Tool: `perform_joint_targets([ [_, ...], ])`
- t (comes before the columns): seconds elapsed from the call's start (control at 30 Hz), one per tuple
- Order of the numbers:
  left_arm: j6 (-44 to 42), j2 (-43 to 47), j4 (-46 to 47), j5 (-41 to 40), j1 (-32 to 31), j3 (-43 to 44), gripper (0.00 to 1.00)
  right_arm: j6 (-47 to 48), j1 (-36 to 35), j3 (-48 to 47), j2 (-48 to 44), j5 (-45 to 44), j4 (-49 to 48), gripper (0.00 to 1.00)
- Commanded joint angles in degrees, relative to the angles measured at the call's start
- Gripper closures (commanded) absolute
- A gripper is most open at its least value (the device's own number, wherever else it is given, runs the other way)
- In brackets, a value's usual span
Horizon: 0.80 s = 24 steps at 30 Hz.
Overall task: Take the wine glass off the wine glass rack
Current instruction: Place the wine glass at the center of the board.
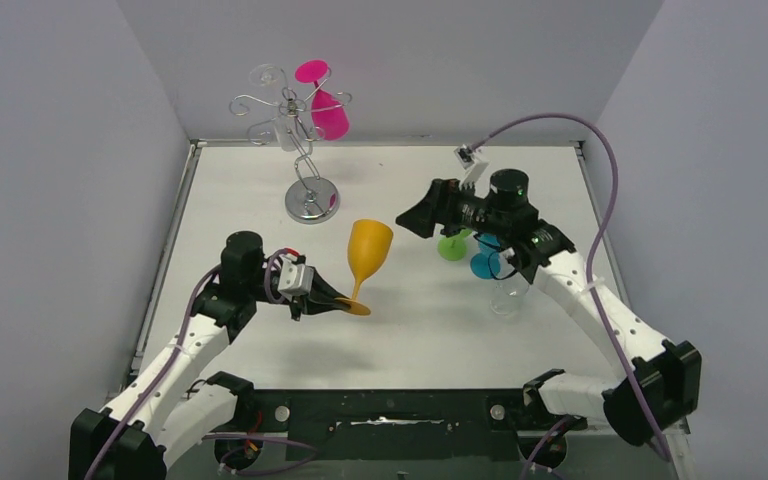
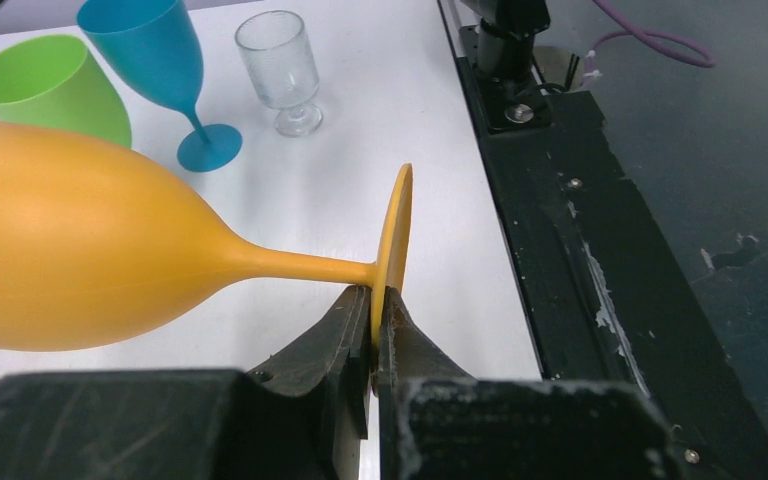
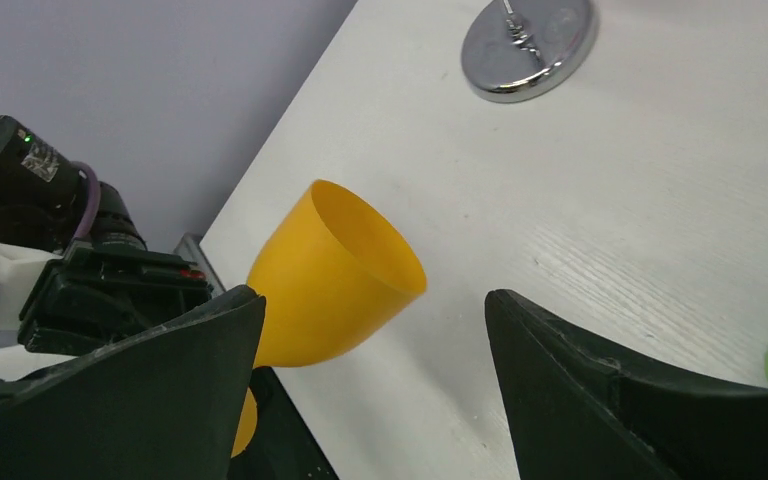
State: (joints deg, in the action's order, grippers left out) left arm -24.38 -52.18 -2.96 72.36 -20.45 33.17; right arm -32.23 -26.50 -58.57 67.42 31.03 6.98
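The wine glass rack [image 1: 295,125], thin silver wire on a round shiny base [image 1: 311,200], stands at the back left. A pink wine glass [image 1: 325,108] hangs upside down from it. An orange wine glass [image 1: 370,250] is off the rack, mid-table. My left gripper [image 1: 345,300] is shut on the rim of its foot [image 2: 394,235], and the bowl [image 2: 70,265] points away to the left of that view. My right gripper [image 1: 410,220] is open just right of the orange bowl [image 3: 340,270], with nothing between its fingers [image 3: 550,390]. The rack's base [image 3: 530,40] shows far off.
A green glass [image 1: 452,245], a blue glass [image 1: 484,263] and a short clear glass [image 1: 506,297] stand under my right arm; the left wrist view shows the green glass [image 2: 50,95], blue glass [image 2: 150,50] and clear glass [image 2: 278,65] together. Grey walls enclose the table. A black rail [image 2: 560,250] runs along the near edge.
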Motion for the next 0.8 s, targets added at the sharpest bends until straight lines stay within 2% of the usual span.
perform_joint_targets([
  [0.0,-4.32,0.59,-4.46,7.83,0.19,4.27,1.00,4.90,0.61,-10.94,6.00,14.87,6.74,0.18],
  [0.27,-3.09,2.35,-5.56,9.45,0.32,4.27,1.00,2.79,-1.30,-14.12,12.81,25.64,5.95,0.27],
  [0.4,-2.43,1.77,-5.19,10.58,0.25,4.27,1.00,2.17,-6.37,-16.25,15.37,28.76,6.57,0.28],
  [0.5,-2.38,1.73,-4.72,10.86,0.22,4.27,1.00,2.68,-8.38,-16.18,17.07,30.26,7.72,0.35],
  [0.53,-2.23,1.70,-4.44,10.72,0.23,5.26,1.00,2.89,-8.37,-15.73,17.16,30.14,8.05,0.41],
  [0.67,-1.55,1.41,-5.64,5.77,0.31,5.42,1.00,4.16,-8.31,-12.97,15.76,24.09,9.39,0.74],
  [0.77,-4.23,1.48,-8.16,3.97,0.32,5.37,1.00,3.28,-8.22,-10.84,15.09,24.43,7.75,0.89],
])
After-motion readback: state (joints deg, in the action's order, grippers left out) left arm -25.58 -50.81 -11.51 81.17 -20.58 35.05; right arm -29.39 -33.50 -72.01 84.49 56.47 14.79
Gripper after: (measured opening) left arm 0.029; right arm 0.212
